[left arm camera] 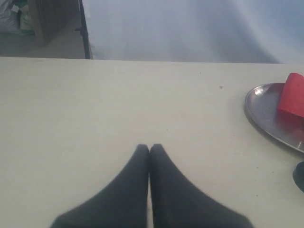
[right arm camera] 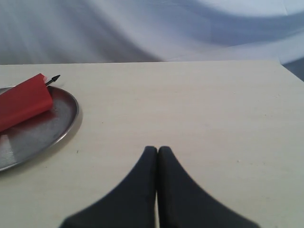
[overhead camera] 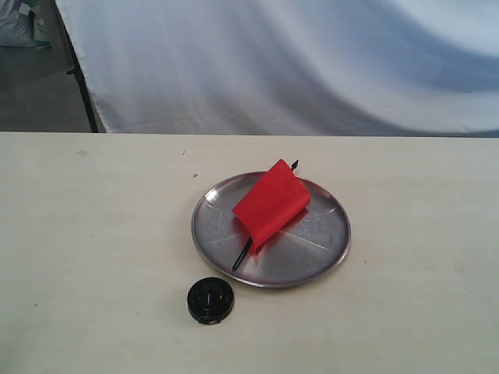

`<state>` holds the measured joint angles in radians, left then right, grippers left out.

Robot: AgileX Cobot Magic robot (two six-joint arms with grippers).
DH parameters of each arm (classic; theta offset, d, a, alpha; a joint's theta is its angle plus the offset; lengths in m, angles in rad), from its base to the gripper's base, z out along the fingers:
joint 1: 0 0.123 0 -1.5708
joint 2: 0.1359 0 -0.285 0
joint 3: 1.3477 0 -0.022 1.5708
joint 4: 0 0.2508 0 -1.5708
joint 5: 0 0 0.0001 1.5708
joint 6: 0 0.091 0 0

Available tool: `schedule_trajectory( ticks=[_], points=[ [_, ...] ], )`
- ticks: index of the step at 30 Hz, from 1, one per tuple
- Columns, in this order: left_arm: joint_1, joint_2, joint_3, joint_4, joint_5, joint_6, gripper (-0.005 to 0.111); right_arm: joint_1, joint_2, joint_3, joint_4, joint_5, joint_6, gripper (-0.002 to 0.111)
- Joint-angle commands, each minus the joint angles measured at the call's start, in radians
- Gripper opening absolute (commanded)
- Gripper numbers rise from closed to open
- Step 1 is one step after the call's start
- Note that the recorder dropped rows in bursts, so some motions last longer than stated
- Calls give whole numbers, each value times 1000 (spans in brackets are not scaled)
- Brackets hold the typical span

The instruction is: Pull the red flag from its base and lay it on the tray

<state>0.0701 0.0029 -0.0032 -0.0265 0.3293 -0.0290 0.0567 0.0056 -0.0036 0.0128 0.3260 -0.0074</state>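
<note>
Tray holds the red flag, which lies tilted across it with its cloth folded over the thin black pole and the pointed tip near the far rim. The black base sits on the table just beside the tray's near edge, apart from the flag. The left gripper and right gripper each hang over the table with jaws pressed together, holding nothing.

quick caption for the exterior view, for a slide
Red flag lying across the silver tray, with the black base standing apart on the table near the tray's rim.
</note>
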Motion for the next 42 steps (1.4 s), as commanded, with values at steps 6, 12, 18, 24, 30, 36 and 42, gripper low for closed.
schedule_trajectory(
  ticks=[6,12,18,24,30,36,42],
  points=[
    [1,-3,3,-3,-5,-1,0,98,-6,4,15,-3,0,0],
    [1,-3,3,-3,-5,-1,0,103,-6,4,15,-3,0,0],
    [1,-3,3,-3,-5,-1,0,102,-6,4,15,-3,0,0],
    [1,-3,3,-3,-5,-1,0,102,-6,4,15,-3,0,0],
    [1,-3,3,-3,-5,-1,0,102,-6,4,15,-3,0,0],
    [1,-3,3,-3,-5,-1,0,102,-6,4,15,-3,0,0],
    [1,-3,3,-3,-5,-1,0,102,-6,4,15,-3,0,0]
  ],
)
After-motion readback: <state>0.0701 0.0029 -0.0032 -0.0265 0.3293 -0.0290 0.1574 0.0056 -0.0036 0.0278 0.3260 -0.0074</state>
